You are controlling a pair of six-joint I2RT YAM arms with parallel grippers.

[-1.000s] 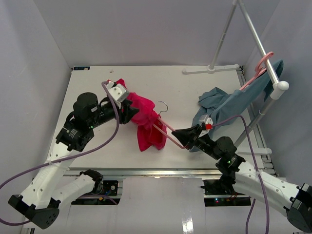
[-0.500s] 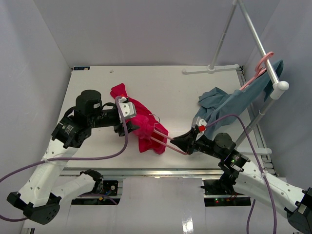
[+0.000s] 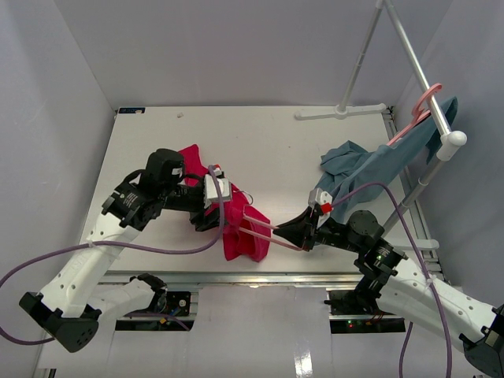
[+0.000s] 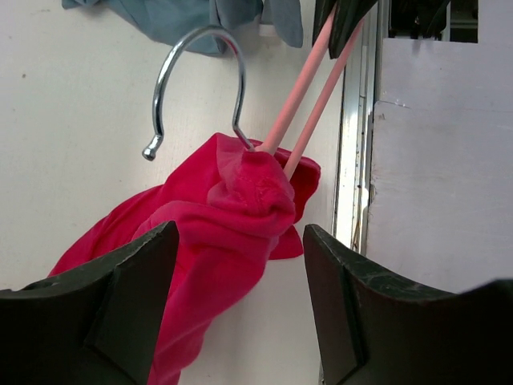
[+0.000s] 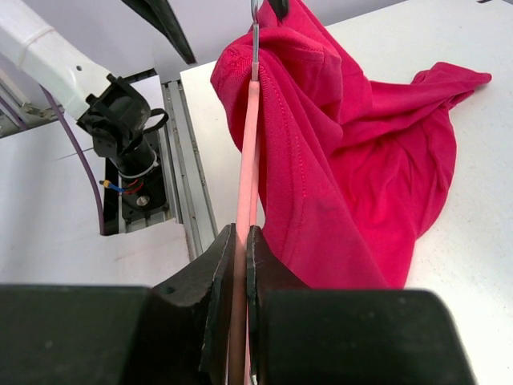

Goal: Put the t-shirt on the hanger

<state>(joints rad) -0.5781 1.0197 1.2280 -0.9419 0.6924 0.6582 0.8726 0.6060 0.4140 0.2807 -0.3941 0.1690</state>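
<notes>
The crimson t-shirt (image 3: 240, 240) hangs bunched over the end of the pale-pink hanger (image 3: 272, 226), near the table's front edge. My right gripper (image 3: 298, 230) is shut on the hanger's thin bars (image 5: 248, 184) and holds it up; the shirt (image 5: 345, 160) drapes to the right of them, with the metal hook (image 5: 255, 24) above. My left gripper (image 3: 224, 211) is at the shirt's left side. In the left wrist view its jaws (image 4: 239, 241) stand wide apart with shirt fabric (image 4: 216, 216) between them. The hook (image 4: 196, 72) and pink bars (image 4: 300, 96) rise from the bunch.
A blue-grey garment (image 3: 370, 169) hangs from a second pink hanger (image 3: 421, 106) on the silver rack pole (image 3: 417, 71) at the right. The rack's foot (image 3: 342, 112) lies at the back. The table's metal front rail (image 3: 260, 276) runs just below the shirt.
My left gripper has moved right and nearer, towards the hanger, and the shirt has bunched up closer to the front edge. The right gripper has shifted a little with the hanger.
</notes>
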